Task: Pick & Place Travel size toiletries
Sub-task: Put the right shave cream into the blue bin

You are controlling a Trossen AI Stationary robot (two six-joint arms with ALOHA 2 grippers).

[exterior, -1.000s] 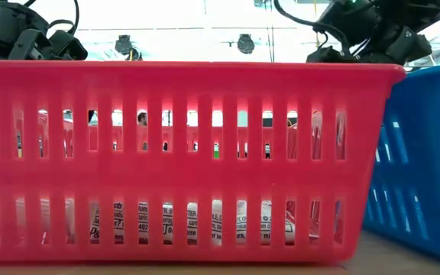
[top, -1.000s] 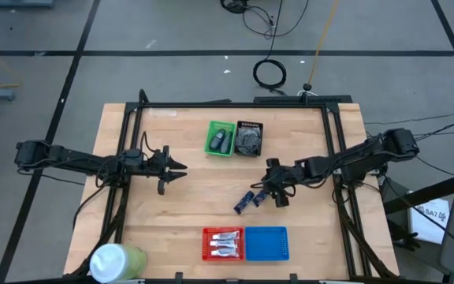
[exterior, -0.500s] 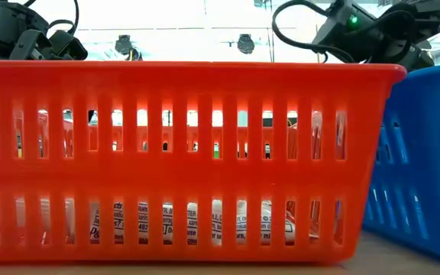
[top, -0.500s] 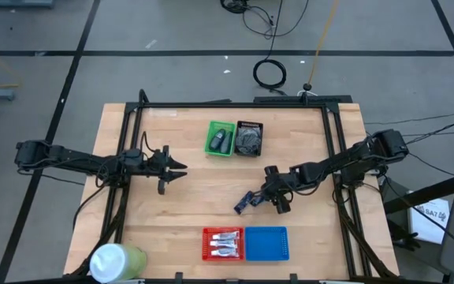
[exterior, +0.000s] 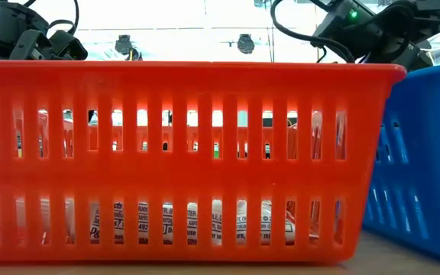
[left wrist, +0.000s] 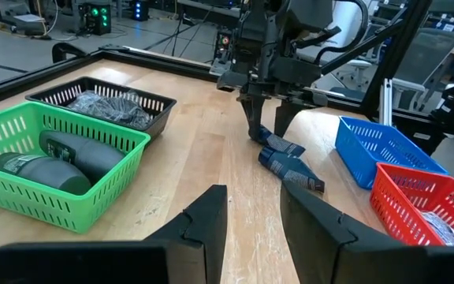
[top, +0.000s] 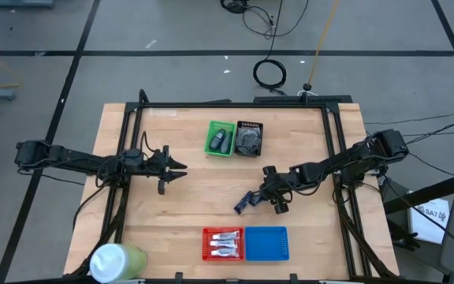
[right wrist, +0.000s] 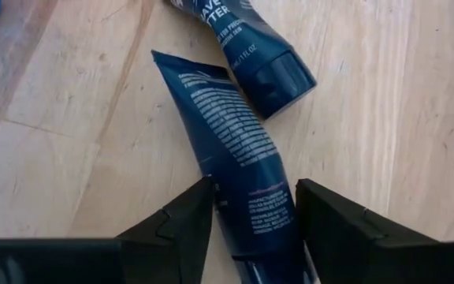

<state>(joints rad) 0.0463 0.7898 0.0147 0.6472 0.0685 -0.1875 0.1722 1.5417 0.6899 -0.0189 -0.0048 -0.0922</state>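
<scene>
Dark navy, two small tubes (top: 244, 201) were seen lying on the wooden counter (top: 195, 189), a little right of its middle and near the front trays; in the right wrist view one tube (right wrist: 239, 170) lay lengthwise between the fingers and the second tube (right wrist: 247, 51) lay just beyond it, their ends touching or almost touching. The right end effector (top: 268, 189) was placed low over these tubes, with its fingers (right wrist: 172, 229) spread apart on both sides of the nearer tube, and nothing was gripped. The left end effector (top: 172, 168) was held above the left half of the counter, well apart from the tubes, its fingers (left wrist: 199, 225) parted and empty.

Three white-silver tubes (top: 223, 244) were seen inside the red tray (top: 206, 243) at the front edge, with the blue tray (top: 266, 243) just beside it. Near the back edge, grey oval containers (left wrist: 53, 162) lay in the green tray (top: 211, 140), and the black tray (top: 249, 138) was touching it. A pale green-white cylinder (top: 115, 260) stood at the front left corner.
</scene>
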